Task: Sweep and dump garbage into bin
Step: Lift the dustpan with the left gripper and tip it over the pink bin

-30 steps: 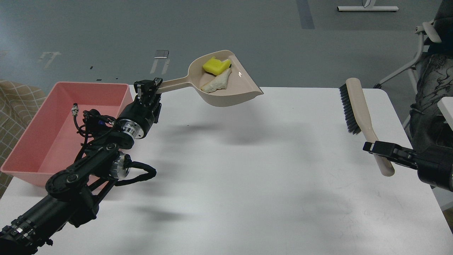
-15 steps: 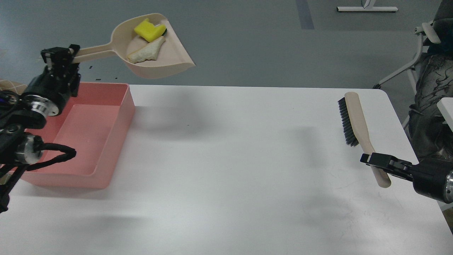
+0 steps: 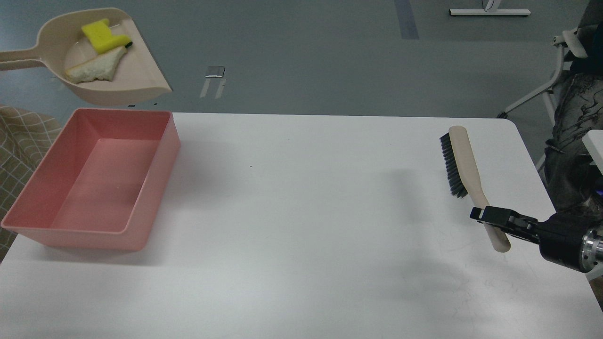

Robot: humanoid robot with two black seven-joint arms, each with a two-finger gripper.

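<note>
The garbage [image 3: 98,52], light and loose, is carried in the raised dustpan [image 3: 113,75] beyond the empty bin [image 3: 155,162]. The brush [image 3: 466,162] handle is clamped by the right claw [image 3: 490,217]; the left is unseen.

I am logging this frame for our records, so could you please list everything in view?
dustpan: one, beige, held up in the air at upper left, beyond the far end of the bin, handle running off the left edge
yellow scrap: one, bright yellow, in the dustpan
beige strip: one, pale, in the dustpan beside the yellow scrap
bin: one, salmon pink, on the table's left side, nothing seen inside
brush: one, beige with black bristles, at right
table: one, white
chair: one, part seen, far right
right gripper: one, black, fingers shut on the brush handle
left gripper: out of view
</note>
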